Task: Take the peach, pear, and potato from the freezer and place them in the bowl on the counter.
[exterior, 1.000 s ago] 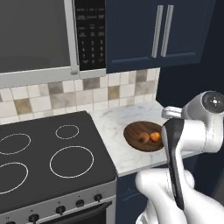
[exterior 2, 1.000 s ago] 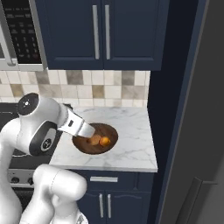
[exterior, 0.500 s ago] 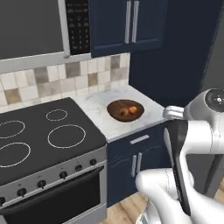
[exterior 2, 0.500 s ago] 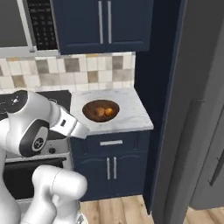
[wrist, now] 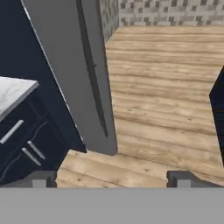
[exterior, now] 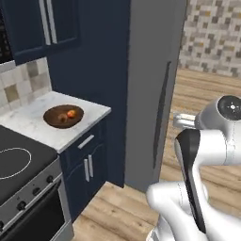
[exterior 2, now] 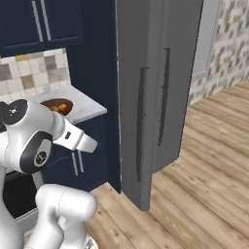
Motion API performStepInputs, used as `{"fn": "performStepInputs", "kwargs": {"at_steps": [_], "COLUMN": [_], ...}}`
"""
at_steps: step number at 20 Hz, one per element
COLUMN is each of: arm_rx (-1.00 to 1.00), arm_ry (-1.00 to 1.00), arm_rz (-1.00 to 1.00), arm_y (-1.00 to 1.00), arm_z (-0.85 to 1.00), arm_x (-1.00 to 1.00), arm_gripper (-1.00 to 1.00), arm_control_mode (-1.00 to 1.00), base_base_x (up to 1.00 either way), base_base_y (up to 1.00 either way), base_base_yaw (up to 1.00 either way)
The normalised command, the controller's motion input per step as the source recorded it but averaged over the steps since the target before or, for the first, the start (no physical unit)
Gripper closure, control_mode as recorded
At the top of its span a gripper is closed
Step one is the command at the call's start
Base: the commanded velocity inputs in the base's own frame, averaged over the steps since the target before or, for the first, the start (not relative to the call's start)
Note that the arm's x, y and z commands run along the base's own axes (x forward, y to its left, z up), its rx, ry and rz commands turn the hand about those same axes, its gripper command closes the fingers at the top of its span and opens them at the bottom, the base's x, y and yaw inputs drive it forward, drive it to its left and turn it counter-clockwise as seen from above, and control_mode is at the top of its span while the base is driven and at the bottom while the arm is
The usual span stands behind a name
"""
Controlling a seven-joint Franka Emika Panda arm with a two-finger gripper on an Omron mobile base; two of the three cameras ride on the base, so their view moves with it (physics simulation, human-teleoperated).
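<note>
Stove point(exterior: 19, 164): black cooktop in the lower left of the left base view, with a white ring burner mark and knobs along its front edge.
Counter point(exterior: 89, 110): white veined marble slab at centre left of the left base view, over navy cabinets point(exterior: 87, 164) with silver bar handles; its corner also shows at the left edge of the hand view point(wrist: 13, 94).
Bowl point(exterior: 52, 117): dark brown wooden bowl standing on the counter, left of centre in the left base view; in the right base view it sits at the left, partly behind the arm point(exterior 2: 61, 103).
Peach point(exterior: 71, 113): bright orange round fruit lying inside the bowl, toward its right side.
Other bowl contents: a darker lump beside the peach, too blurred to name.
Pear, potato: cannot be made out.
Freezer point(exterior: 150, 84): tall grey appliance right of the counter, left door open, its long dark vertical handle point(exterior: 161, 113) at centre of the left base view; in the right base view it fills the middle point(exterior 2: 151, 63).
Gripper point(wrist: 111, 177): two dark fingertips at the bottom of the hand view, spread wide apart with nothing between them, over wooden floor point(wrist: 166, 87).
</note>
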Motion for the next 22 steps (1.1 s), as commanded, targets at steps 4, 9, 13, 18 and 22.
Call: {"fn": "performStepInputs", "kwargs": {"at_steps": [4,9,13,18,22], "arm_rx": [0.00,0.00,0.00,0.00,0.00], "arm_ry": [0.00,0.00,0.00,0.00,0.00], "arm_rz": [0.00,0.00,0.00,0.00,0.00], "arm_y": [0.00,0.00,0.00,0.00,0.00], "arm_z": [0.00,0.00,0.00,0.00,0.00], "arm_x": [0.00,0.00,0.00,0.00,0.00], "arm_gripper": [-1.00,-1.00,-1.00,-1.00,-1.00], "arm_control_mode": [1.00,1.00,1.00,1.00,1.00], "base_base_x": [-0.09,0.39,1.00,1.00,1.00], "base_base_y": [-0.73,-0.94,-0.10,-0.05,-0.52], "base_base_yaw": [-0.77,-0.57,-0.06,-0.03,0.00]}}
